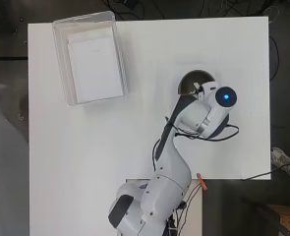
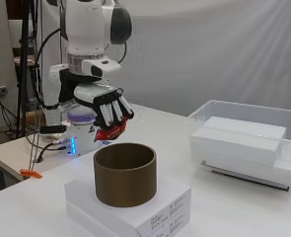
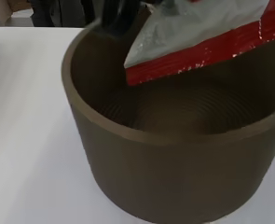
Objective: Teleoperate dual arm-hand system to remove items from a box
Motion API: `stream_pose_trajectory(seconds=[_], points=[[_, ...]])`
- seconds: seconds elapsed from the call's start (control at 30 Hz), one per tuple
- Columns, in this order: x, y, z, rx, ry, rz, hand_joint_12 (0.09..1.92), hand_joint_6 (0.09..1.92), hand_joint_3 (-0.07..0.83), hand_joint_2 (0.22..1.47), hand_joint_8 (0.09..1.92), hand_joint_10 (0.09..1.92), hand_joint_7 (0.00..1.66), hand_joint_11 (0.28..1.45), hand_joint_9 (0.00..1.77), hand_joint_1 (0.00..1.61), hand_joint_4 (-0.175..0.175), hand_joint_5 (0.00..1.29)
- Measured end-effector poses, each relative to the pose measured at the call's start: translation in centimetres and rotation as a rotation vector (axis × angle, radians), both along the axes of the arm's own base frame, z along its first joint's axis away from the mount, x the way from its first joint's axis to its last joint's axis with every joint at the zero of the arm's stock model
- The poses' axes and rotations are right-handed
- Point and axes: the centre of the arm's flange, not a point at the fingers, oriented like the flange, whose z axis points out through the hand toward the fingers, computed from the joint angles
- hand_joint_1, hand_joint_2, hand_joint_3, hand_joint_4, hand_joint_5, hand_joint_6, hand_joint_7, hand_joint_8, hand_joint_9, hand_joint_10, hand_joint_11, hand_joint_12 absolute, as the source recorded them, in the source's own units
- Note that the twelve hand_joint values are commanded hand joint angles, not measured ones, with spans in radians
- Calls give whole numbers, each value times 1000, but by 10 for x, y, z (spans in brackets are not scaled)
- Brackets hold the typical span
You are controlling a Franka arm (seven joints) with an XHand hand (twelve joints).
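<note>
The hand [image 2: 107, 109] hangs above the rear rim of a brown cylindrical container [image 2: 126, 174], its fingers [image 2: 116, 111] curled around a red and silver packet [image 2: 110, 132]. In the wrist view the packet [image 3: 197, 35] is tilted, one corner pointing down into the container's open mouth [image 3: 174, 140] without touching the floor of it. The container stands upright on a stack of flat white boxes [image 2: 150, 210] at the near end of the white tabletop [image 2: 184, 143]. In the overhead view the container [image 1: 192, 78] is partly covered by the arm. A clear plastic box [image 1: 88, 56] sits well apart at the far left corner of the tabletop [image 1: 134, 137], holding stacked white boxes [image 1: 94, 66].
</note>
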Motion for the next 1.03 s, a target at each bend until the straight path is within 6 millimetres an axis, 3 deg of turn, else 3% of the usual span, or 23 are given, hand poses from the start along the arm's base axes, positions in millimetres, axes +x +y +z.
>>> stream_pose_trajectory(seconds=[0.07, 0.17, 0.2, 0.23, 0.3, 0.33, 0.4, 0.47, 0.6, 0.67, 0.77, 0.93, 1.03], points=[[3, -13, -13, -7, 12, 5, 1920, 1897, 2, 1233, 1920, 1920, 1053, 1037, 1269, 1127, 175, 782], [14, -15, -19, -27, 36, 20, 1920, 1446, -2, 1232, 1920, 1920, 1045, 1048, 1277, 1007, 96, 776], [19, -9, -19, -29, 45, 29, 1920, 1361, -4, 1224, 1920, 1920, 1045, 1058, 1284, 1001, 85, 791], [22, -5, -20, -29, 49, 41, 1920, 1317, -4, 1218, 1920, 1920, 1047, 1068, 1291, 982, 110, 797], [25, -6, -23, -24, 54, 49, 878, 497, -7, 903, 782, 921, 396, 613, 548, 390, 18, 280], [26, -9, -25, -23, 64, 43, 495, 255, -4, 824, 408, 561, 211, 509, 347, 202, -6, 142], [31, -6, -31, -49, 109, 32, 129, 87, -1, 770, 95, 183, 50, 432, 123, 47, -20, 32], [39, 9, -34, -118, 140, 21, 87, 87, 10, 787, 87, 87, 10, 409, 92, 9, -17, 6], [49, 20, -33, -174, 76, -6, 87, 87, 4, 839, 87, 87, 59, 426, 176, 0, -2, 56], [56, 23, -13, -154, 50, 6, 87, 87, 3, 847, 87, 87, 97, 429, 201, 0, 5, 97], [50, 34, 19, -128, 51, -22, 87, 87, 0, 846, 87, 87, 129, 432, 221, 6, 9, 128], [35, 76, 96, -133, -59, -32, 87, 87, 0, 851, 87, 87, 188, 452, 277, 22, 3, 150], [26, 101, 118, -130, -107, -24, 87, 87, -2, 847, 87, 87, 191, 474, 293, 23, 17, 161]])
